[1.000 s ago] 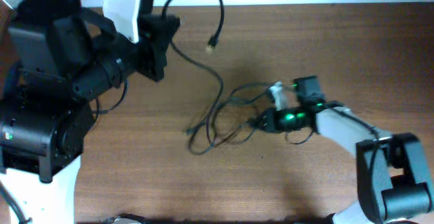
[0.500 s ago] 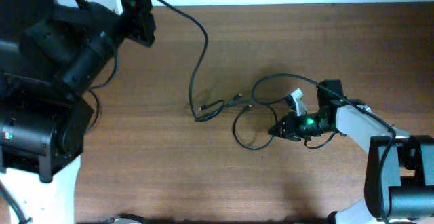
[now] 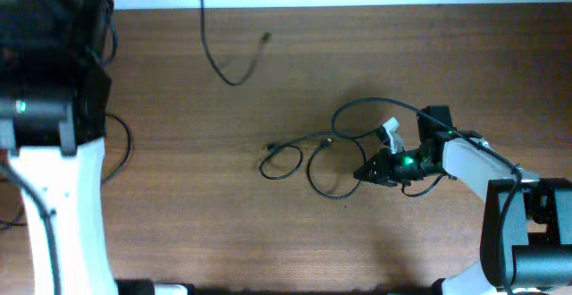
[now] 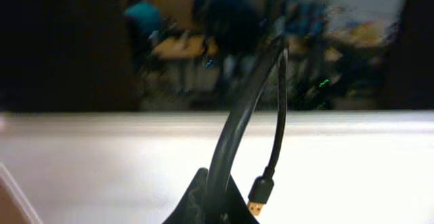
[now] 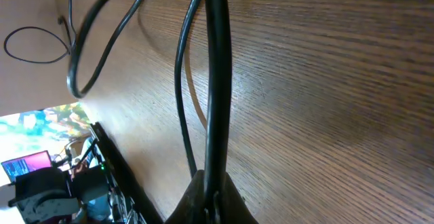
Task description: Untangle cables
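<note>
Step in hand, as I read it: one cord already lies apart at the far left, a second is being separated, the rest not yet sorted

Left tool (image 4: 207, 209) is clenched on a thin black flexible cord with a gold-tipped plug (image 3: 217, 67). The cord rises out of the fingers and curls back down to the plug. From overhead it drops in from the top edge, sags in a loop and ends well up-left of the right tool (image 3: 369, 172), apart from the other cords. Can't tell if it touches the brown wooden surface (image 3: 465, 54). The left tool itself is out of the overhead view

Right tool is clenched on one cord of the cluster of thin black cords (image 3: 315, 152) lying just left of it on the surface. Cluster layout:
- small closed loop (image 3: 281, 164) furthest left of the right tool
- bigger open loop just left of it
- long arc running up and over the right tool to its far side

Next move, my call: lay the free cord down far up-left of the right tool, let go, then bring the left tool in for the small closed loop while the right one anchors. Pull away from the right tool

In the way:
- the free cord's slack could sweep back over the cluster
- the arc sits close to the right arm's black-and-white wrist (image 3: 447, 152), snag risk
- the two loops meet left of the right tool, can't tell if crossed or knotted
- the bulky black left arm housing (image 3: 49, 71) crowds the far-left side
</note>
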